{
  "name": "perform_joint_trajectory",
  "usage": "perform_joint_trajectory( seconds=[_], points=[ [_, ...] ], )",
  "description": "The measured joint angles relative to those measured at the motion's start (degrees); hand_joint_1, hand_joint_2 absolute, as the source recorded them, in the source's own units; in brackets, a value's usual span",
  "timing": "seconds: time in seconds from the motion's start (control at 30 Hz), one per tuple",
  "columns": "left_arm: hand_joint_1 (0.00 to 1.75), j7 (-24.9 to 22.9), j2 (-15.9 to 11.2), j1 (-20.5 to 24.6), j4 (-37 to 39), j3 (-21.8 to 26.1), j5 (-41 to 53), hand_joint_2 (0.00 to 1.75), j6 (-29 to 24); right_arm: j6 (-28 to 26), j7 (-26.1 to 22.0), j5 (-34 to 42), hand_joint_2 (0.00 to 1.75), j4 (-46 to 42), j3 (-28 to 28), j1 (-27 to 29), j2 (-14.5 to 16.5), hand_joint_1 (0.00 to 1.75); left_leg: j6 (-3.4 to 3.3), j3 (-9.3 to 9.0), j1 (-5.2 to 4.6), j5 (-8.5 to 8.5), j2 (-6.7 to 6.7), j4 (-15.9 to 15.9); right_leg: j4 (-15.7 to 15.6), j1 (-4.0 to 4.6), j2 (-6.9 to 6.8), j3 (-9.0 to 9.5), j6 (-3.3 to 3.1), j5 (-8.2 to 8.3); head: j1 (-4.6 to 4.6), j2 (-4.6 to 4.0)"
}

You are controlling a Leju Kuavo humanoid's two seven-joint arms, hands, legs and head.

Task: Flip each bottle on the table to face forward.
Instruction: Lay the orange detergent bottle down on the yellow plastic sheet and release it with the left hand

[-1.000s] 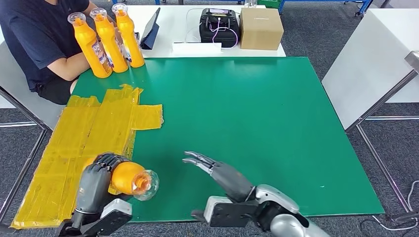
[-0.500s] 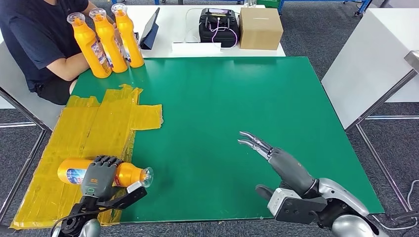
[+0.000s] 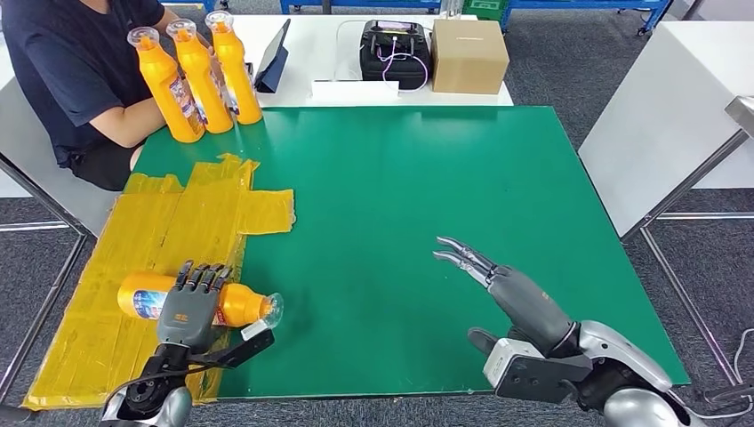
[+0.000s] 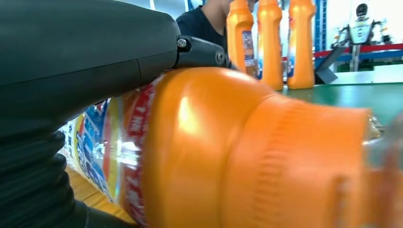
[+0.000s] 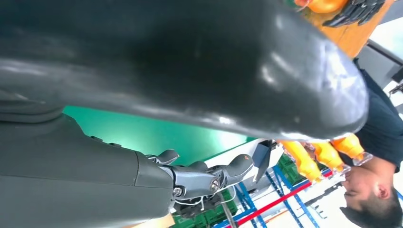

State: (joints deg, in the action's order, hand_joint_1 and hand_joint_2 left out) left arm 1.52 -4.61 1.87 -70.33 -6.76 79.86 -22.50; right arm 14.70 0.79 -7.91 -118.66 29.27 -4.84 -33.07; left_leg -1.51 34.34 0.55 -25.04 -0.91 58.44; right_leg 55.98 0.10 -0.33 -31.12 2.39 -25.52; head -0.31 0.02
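Green table [image 3: 427,222]: three upright bottles [image 3: 197,76], one lying bottle [image 3: 156,298] (under left hand [image 3: 188,307]).

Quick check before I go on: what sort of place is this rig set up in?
Probably a robotics lab or test workshop: a green work mat on a table, a black case with cables beside a cardboard box, and blue shelving frames behind.
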Motion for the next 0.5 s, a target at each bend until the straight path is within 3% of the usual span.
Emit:
perform_joint_trajectory(
  seconds=[0.23, 0.5],
  points=[
    [0.0, 0.34, -0.17, -4.43, -5.87, -0.98, -0.01, 0.0, -3.65, -1.38, -0.28, -2.0, 0.0, 0.0, -0.26, 2.82, 0.09, 0.0, 0.0, 0.15, -0.01, 0.01, 0.02, 0.01, 0.0, -0.02, 0.01, -0.17, 0.02, 0.01, 0.02, 0.0],
    [0.0, 1.03, -0.5, -11.72, -23.4, -1.89, -0.96, 0.0, -5.51, -3.03, -2.05, -5.61, 0.0, 0.0, -1.6, 9.17, 1.32, 0.0, 0.0, 0.52, -0.02, -0.04, 0.02, 0.01, 0.0, -0.01, 0.02, -0.57, 0.0, -0.01, 0.01, 0.0]
  ],
)
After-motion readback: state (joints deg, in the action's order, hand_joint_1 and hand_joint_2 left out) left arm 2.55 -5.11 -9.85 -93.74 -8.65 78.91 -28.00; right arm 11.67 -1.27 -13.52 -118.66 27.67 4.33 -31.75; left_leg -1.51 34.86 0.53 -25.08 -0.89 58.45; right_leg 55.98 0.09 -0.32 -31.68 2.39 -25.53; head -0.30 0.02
